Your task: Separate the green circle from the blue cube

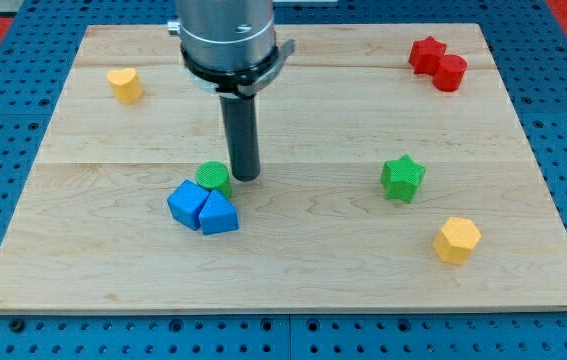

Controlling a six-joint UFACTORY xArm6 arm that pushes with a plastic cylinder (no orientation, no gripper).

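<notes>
Nearest the view's bottom, yellow hexagonal block [456, 240] sits idle; my tip [245, 177] (plain rod, no claw to open or close) stands just right of small green circle block [213, 177], which touches blue cube block [187, 204]. Step: contact made, separation not yet done; next likely needs shoving the circle toward the view's top, off the cube.

Green circle [214, 177], blue cube [187, 204]

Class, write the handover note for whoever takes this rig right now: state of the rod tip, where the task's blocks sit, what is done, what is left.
My tip: down at the board, just to the view's right of the green circle, close to it or touching; contact cannot be told.
Green circle: sits against the upper edge of the blue cube, near the board's middle-left.
Blue cube: touching a second blue block, wedge-like, on its right.
Done: nothing visibly; circle and cube are not apart.
Left: push the green circle away from the blue cube, probably toward open board.
</notes>
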